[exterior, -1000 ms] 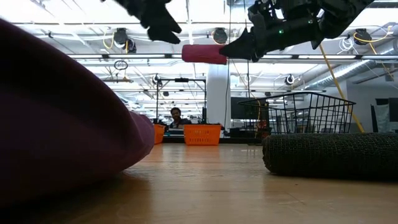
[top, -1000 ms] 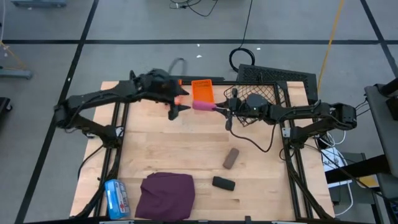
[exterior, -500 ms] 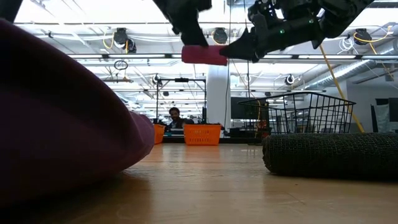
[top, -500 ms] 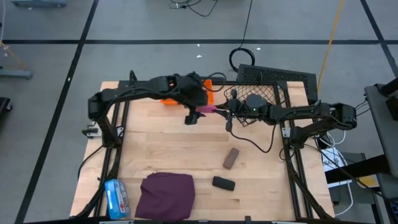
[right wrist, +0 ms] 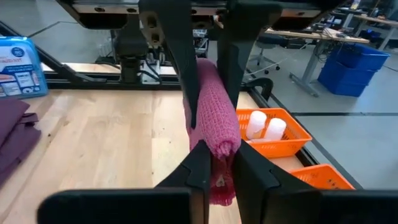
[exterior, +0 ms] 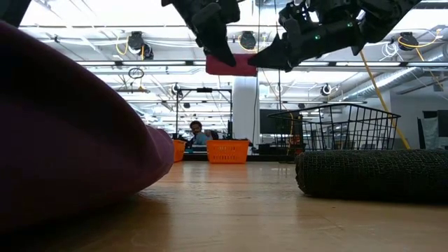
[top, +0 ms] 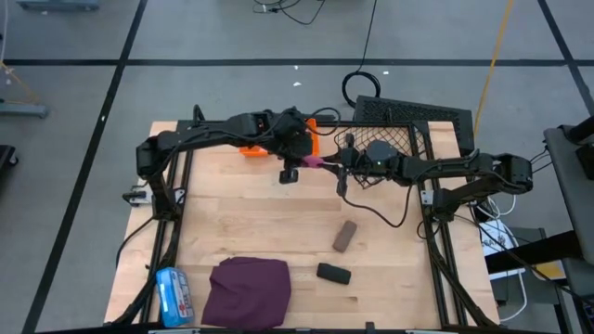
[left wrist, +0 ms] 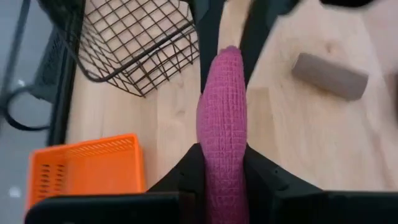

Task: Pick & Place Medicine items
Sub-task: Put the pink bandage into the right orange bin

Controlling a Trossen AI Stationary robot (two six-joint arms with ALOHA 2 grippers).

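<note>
The pink tube hangs level over the far middle of the table, held from both ends. My left gripper is shut on its left end, my right gripper on its right end. The low view shows the tube high above the tabletop between the two. A grey-brown oblong and a black oblong lie flat on the wood nearer the front. Two white bottles stand in an orange bin. My left gripper pinches the tube's left end between its two fingers, one on each side. The fingers come slanting down from above and the table's left. The tube stays level, clear of the table. My right gripper pinches the tube's right end between its two fingers. It comes level from the table's right, fingers lying along the tube. The tube sticks out past the fingertips toward the left gripper, lifted clear.
An orange basket sits at the far edge under my left arm, a black wire basket at the far right. A purple cloth and a blue-and-white packet lie at the front left. A person sits in the room beyond.
My left gripper has gone toward the table's right, come down over the pink tube's free left end and taken hold of it. The tube has stayed level in my right gripper.
</note>
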